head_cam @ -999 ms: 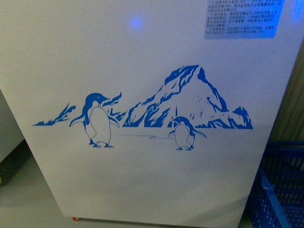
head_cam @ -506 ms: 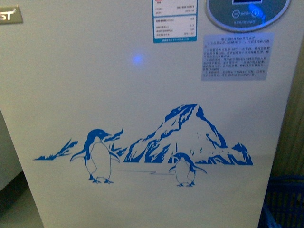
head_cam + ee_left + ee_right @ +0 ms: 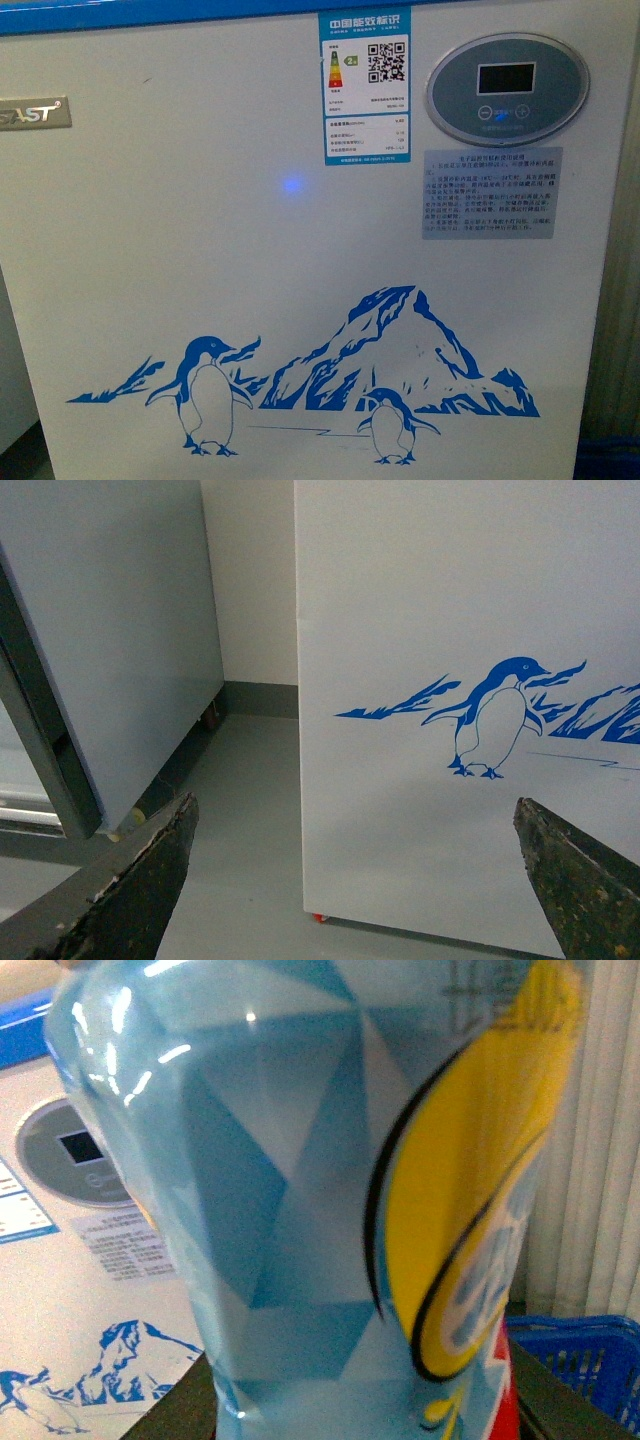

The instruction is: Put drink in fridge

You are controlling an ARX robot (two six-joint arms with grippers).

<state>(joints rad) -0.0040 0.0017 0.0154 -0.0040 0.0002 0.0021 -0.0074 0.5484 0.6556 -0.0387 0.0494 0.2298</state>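
**A:** Begin from the left side, please. What is there?

**B:** At the far left stands the grey cabinet [image 3: 120,650]. Near it is the fridge [image 3: 200,250], with a strip of floor between them. The left gripper [image 3: 355,810] hangs low in front of the fridge's white face. Its jaws are spread wide and hold nothing.

**A:** And the drink?

**B:** The drink [image 3: 300,1210] is on the right side, between the jaws of the right gripper [image 3: 365,1405], which pinch its labelled body (only the dark fingers [image 3: 175,1410] at each side of the label can be seen). Its long axis runs across the jaws, and I judge it about upright. The cap is out of view.

**A:** So which arm does the job?

**B:** The right one, because it has the bottle. In the front view the blue rim [image 3: 150,15] sits at the very top and the lids are not visible. I think the opening lies above and ahead of the drink, so the bottle must rise over that rim. Further right is a blue basket [image 3: 580,1350].
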